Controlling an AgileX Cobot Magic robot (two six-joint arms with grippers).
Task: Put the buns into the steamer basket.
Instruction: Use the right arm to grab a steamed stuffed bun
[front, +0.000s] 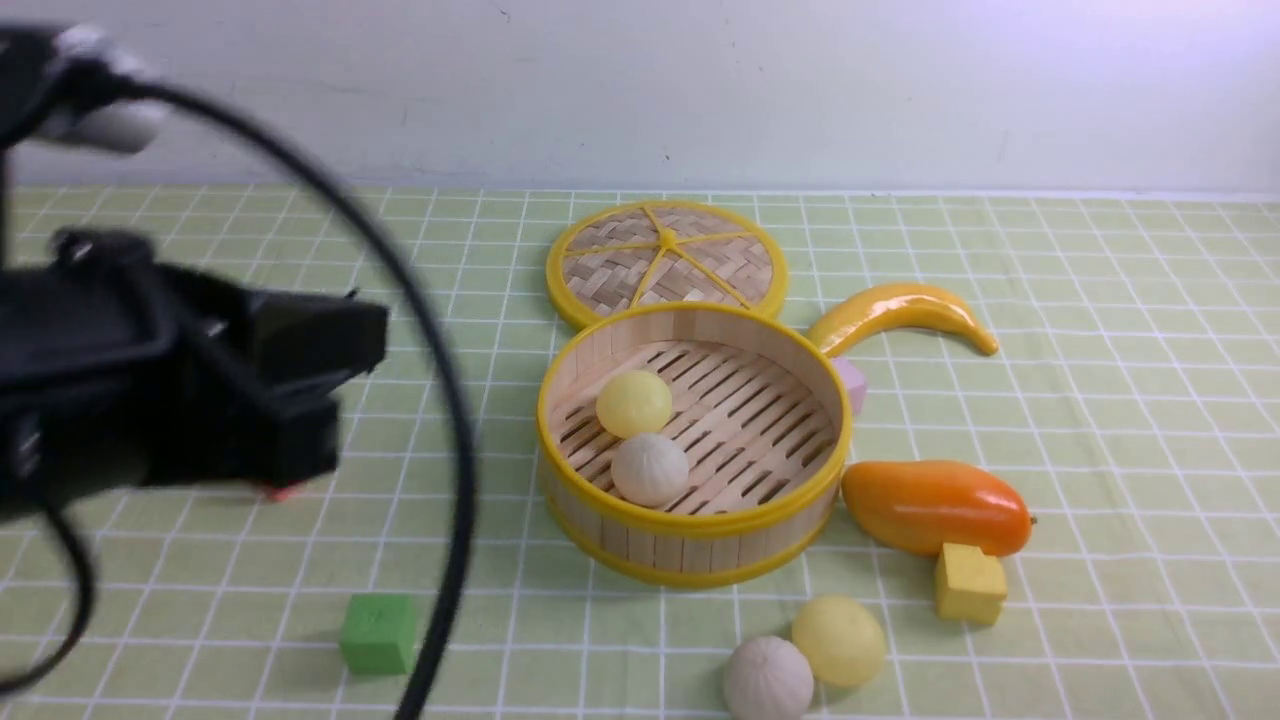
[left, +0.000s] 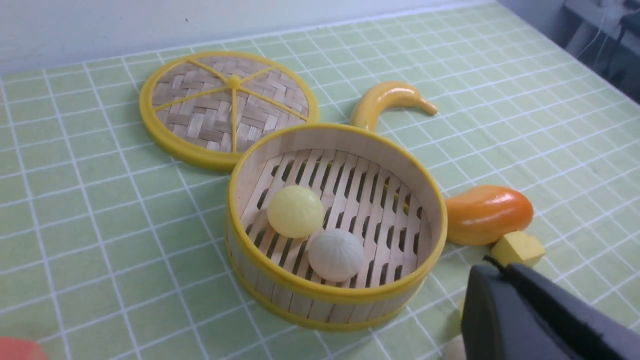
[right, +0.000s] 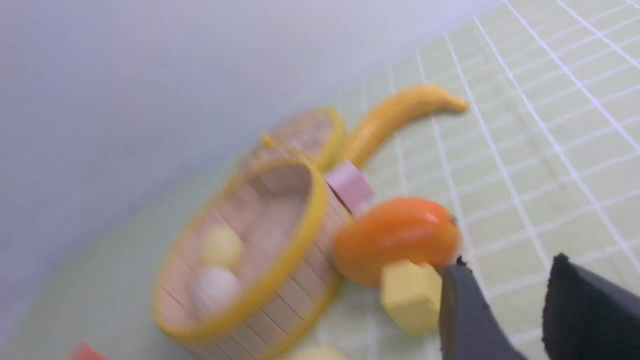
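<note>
- Buns half loaded: yellow bun (front: 634, 403) and white bun (front: 650, 469) touching on the slotted floor of the steamer basket (front: 690, 527). Loose white bun (front: 768, 680) and loose yellow bun (front: 839, 640) side by side on the cloth, just in front of it.
- Left gripper (front: 335, 395): closed tight, nothing held, hovering well to the basket's left.
- Right gripper (right: 507, 280): jaws partly apart, empty, near the yellow cube (right: 410, 295) and mango (right: 395, 245).
- Likely step: between placements, third bun next.
- Next move: straddle one loose bun without nudging its neighbour, close gently, lift over the rim.
</note>
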